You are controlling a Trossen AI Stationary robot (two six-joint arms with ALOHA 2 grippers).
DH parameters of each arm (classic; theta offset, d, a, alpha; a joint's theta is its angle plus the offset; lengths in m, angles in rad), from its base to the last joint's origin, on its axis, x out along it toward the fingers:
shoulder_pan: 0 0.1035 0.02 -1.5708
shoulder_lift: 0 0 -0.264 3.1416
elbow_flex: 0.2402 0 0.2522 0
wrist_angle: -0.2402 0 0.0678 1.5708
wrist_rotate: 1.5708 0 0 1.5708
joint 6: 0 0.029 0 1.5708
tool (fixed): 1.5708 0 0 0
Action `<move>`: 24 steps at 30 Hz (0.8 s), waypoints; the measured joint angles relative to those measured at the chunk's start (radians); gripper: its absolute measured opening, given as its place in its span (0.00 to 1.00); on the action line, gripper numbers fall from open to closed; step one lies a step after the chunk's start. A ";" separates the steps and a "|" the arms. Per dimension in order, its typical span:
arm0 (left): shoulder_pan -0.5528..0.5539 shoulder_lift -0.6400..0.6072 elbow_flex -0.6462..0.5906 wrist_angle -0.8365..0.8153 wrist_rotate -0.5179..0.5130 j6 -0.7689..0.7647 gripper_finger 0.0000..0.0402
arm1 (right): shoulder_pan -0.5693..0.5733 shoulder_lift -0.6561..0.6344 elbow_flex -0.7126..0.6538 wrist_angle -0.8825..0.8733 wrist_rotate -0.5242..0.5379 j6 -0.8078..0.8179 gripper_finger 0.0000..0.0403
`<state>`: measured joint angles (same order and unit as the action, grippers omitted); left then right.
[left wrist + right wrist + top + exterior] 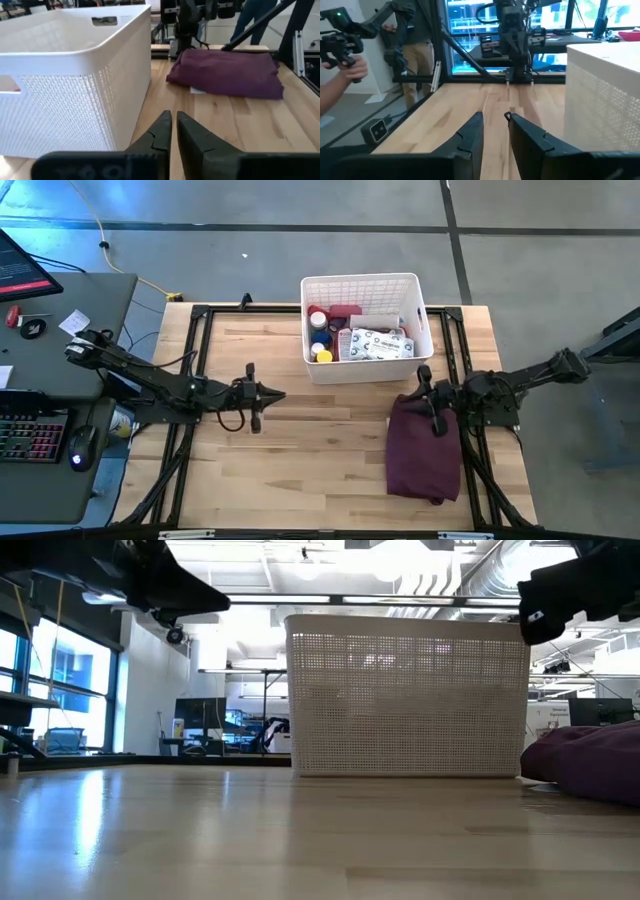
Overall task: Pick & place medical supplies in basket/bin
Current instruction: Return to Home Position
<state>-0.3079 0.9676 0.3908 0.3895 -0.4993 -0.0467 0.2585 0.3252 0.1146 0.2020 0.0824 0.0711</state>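
White basket [360,279] on desk [320,460], holding medical supplies [375,343]; left pincer [173,116] closed, empty; right pincer [494,119] narrowly parted, empty.

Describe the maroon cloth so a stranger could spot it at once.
Find the wooden table; a white basket stands at the middle of its far edge. Just in front of the basket, toward the robot's right, lies the cloth. It is the only soft, crumpled, dark maroon thing there, and it lies outside the basket on the wood.
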 joint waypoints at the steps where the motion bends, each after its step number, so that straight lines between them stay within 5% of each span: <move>1: 0.000 -0.004 0.000 -0.012 0.000 -0.009 0.16 | 0.014 0.000 0.000 -0.003 0.015 0.000 0.21; 11: 0.000 -0.119 -0.040 -0.094 -0.008 -0.016 0.05 | 0.153 -0.012 0.053 -0.095 0.176 -0.023 0.21; 18: 0.000 -0.214 -0.249 0.210 0.048 0.062 0.16 | 0.252 -0.020 0.087 -0.215 0.343 -0.049 0.21; 24: 0.001 -0.282 -0.363 0.295 -0.006 0.070 0.05 | 0.282 -0.051 0.072 -0.252 0.313 -0.073 0.21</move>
<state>-0.3069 0.6856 0.0282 0.6845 -0.5049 0.0229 0.5407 0.2744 0.1870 -0.0504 0.3953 -0.0022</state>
